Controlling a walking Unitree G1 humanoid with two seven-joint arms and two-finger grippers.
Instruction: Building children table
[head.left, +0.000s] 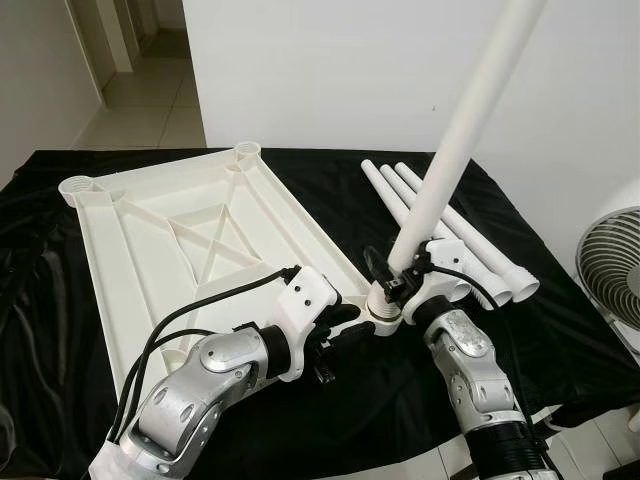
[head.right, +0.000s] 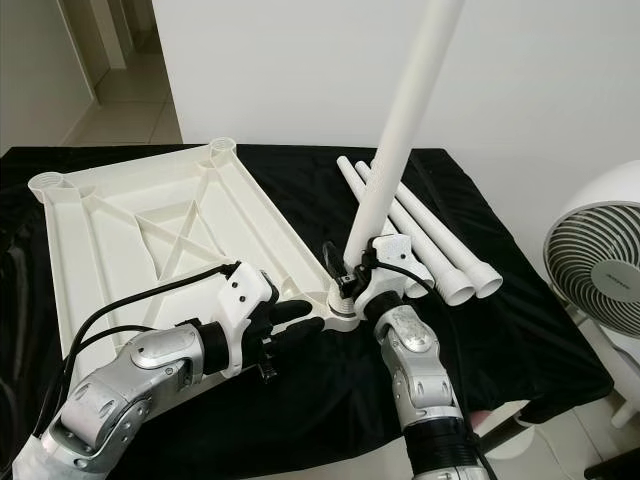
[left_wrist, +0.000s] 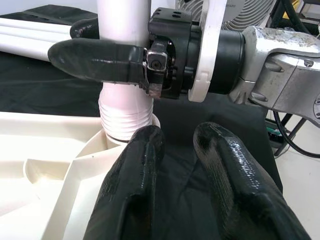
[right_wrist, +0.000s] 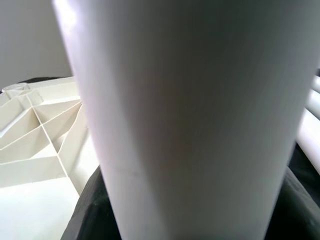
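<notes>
We are working over a white tabletop (head.left: 190, 240) that is lying upside down, ribs up, on a black cloth (head.left: 560, 300); our right gripper (left_wrist: 107, 57) is clamping its two black fingers (left_wrist: 95, 60) around the lower part of a white table leg (head.left: 455, 150), one finger on each side, just above the leg's ribbed end; that ribbed end is sitting in the round corner socket (left_wrist: 150, 122) of the tabletop, directly below the right gripper; the leg is rising from there tilted, leaning up and away from the gripper towards the white wall behind. In the right wrist view the leg (right_wrist: 190, 120) is standing right against the camera, with the ribbed underside of the tabletop (right_wrist: 40, 130) beside it.

Our left gripper (head.left: 350, 322) is reaching in from the left, close beside the right gripper and pointing at the same socket; its two fingers (left_wrist: 130, 190) are standing slightly apart with a narrow gap between them and are holding nothing; their tips are hovering just short of the socket rim, and we cannot tell whether they are touching it.

Three more legs (head.left: 455, 235) are lying side by side on the cloth just beyond the right gripper, their ribbed ends pointing towards the near right; a white fan (head.right: 600, 260) is standing off the cloth, well to the right of that gripper.
</notes>
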